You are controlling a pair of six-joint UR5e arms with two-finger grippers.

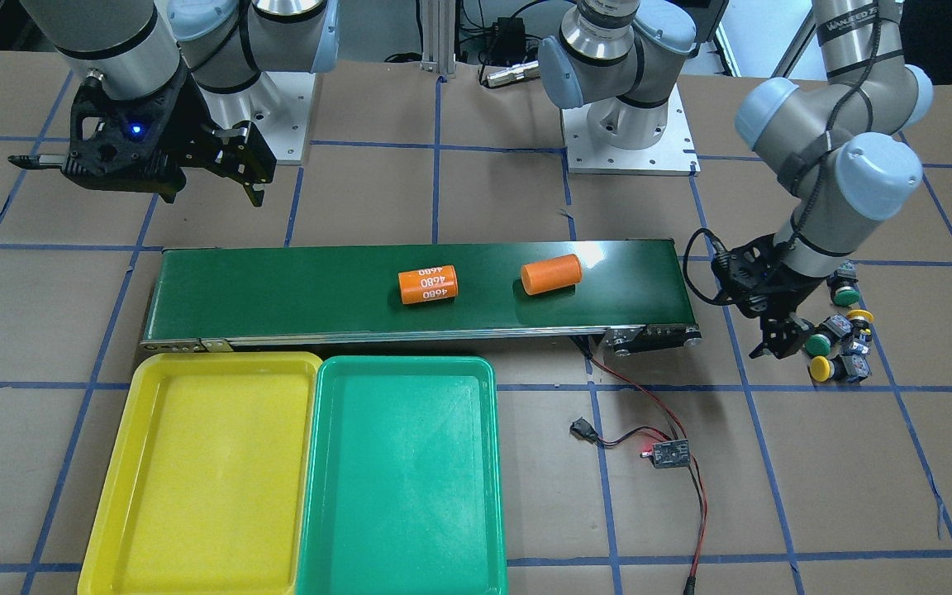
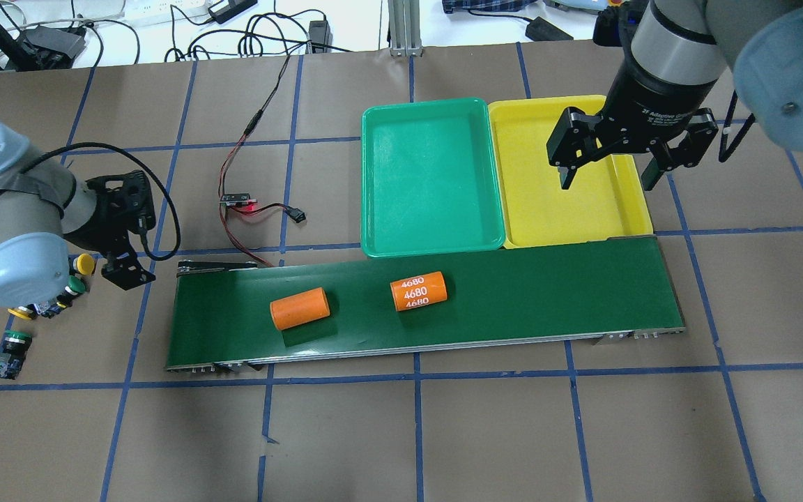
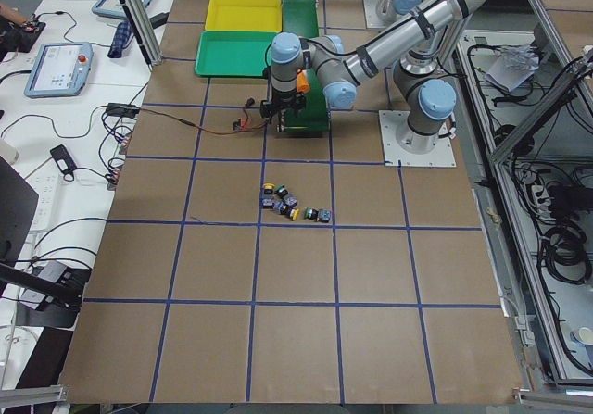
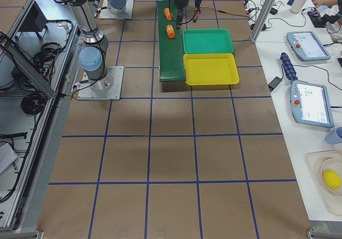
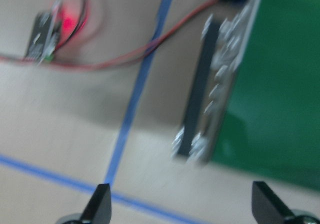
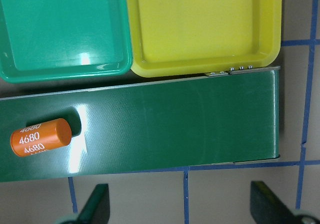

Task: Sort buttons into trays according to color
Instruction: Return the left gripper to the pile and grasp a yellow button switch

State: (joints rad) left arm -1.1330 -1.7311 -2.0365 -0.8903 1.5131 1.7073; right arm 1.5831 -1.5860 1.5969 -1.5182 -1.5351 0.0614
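Left end effector (image 1: pixel 778 339) hangs, front view, just beside the buttons (image 1: pixel 816 345) at the surface's (image 1: pixel 443 198) right end. Overhead: right end effector (image 2: pixel 607 180) spreads wide above the yellow tray (image 2: pixel 555 216); green tray (image 2: pixel 429 174) adjoins. Left wrist view: fingertips (image 5: pixel 102 199) wide apart, holding nothing.

This is a robotics lab. In the exterior right view, teach pendants (image 4: pixel 311 104) lie on a white bench (image 4: pixel 270 57) at the right edge.
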